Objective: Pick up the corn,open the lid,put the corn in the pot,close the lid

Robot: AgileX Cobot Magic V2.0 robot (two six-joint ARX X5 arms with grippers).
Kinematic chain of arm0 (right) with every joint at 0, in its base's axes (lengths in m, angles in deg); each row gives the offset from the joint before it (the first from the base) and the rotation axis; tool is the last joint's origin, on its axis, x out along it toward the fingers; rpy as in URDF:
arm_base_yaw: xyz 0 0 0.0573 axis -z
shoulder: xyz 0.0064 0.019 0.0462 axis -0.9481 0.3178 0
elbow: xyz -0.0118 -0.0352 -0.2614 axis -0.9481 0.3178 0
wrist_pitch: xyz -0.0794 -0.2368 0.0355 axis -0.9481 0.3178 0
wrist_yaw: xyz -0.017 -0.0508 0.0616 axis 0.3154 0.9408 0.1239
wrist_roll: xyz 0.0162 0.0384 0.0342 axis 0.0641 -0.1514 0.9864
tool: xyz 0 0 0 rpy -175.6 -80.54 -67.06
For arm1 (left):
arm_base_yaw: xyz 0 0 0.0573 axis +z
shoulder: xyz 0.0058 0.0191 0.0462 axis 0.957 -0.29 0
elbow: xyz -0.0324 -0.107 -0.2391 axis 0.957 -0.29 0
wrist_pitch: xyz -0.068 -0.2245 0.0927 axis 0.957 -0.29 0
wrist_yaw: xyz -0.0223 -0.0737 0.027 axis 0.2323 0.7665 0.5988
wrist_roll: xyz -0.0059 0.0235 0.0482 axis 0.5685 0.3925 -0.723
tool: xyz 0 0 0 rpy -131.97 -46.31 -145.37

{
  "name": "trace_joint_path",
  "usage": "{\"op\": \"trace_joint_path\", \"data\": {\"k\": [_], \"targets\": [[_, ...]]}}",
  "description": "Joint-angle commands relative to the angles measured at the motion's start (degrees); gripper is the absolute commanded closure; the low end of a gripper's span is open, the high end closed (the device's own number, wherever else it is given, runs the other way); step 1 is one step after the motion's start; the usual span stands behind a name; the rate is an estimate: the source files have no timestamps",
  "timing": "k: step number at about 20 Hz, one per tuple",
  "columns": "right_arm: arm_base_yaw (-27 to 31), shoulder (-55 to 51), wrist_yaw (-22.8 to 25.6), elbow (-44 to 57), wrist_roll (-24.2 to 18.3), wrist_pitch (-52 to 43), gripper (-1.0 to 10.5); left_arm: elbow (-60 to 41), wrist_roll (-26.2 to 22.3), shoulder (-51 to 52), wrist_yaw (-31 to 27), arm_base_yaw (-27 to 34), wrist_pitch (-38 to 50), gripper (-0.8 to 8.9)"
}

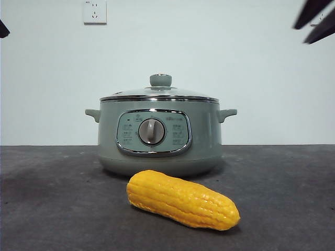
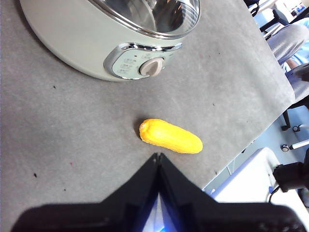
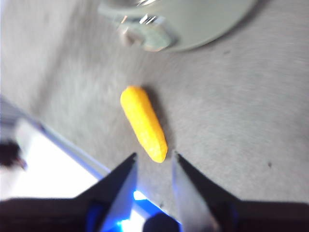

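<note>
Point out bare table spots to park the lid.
Bare grey table spreads on both sides of the pot, beyond its handles. Crowded: the strip in front, where the corn lies close to the pot. The lid is on.

A lab or office-like test room rather than a kitchen: the bench (image 1: pixel 293 198) is a plain dark grey slab against a bare white wall (image 1: pixel 251 63) with two wall sockets (image 1: pixel 95 11), and beyond the bench edge stand wheeled office chairs (image 2: pixel 295 129) (someone's trouser leg (image 2: pixel 294 41) shows there too)
</note>
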Motion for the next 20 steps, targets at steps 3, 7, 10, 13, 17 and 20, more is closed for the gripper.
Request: {"op": "trace_joint_path", "data": {"k": [3,7,10,13,17,20], "targets": [[-14.75,6.93,10.54,-3.45,-0.17,-0.17,3.8,0.15,-5.44,0.02,0.33,-0.17,-0.02,8.17],[-25.09,15.43,16.15,-4.96,-0.46,-3.50,3.2,0.15,-12.74,0.02,0.37,-0.20,0.07,8.17],[-29.07,21.38,19.58,-4.96,-1.57,-7.32,3.2,0.15,-13.79,0.04,0.28,-0.83,0.52,8.18],[-30.99,25.59,21.22,-4.96,-2.21,-10.43,3.2,0.15,-14.73,0.07,0.20,-1.68,0.55,8.18],[-31.98,30.08,22.77,-4.96,-3.41,-13.97,3.2,0.15,-14.71,0.07,0.17,-3.56,0.52,8.18],[-32.09,33.03,23.93,-4.96,-3.65,-15.39,3.2,0.15,-14.71,0.07,0.17,-4.81,0.48,8.18]]}}
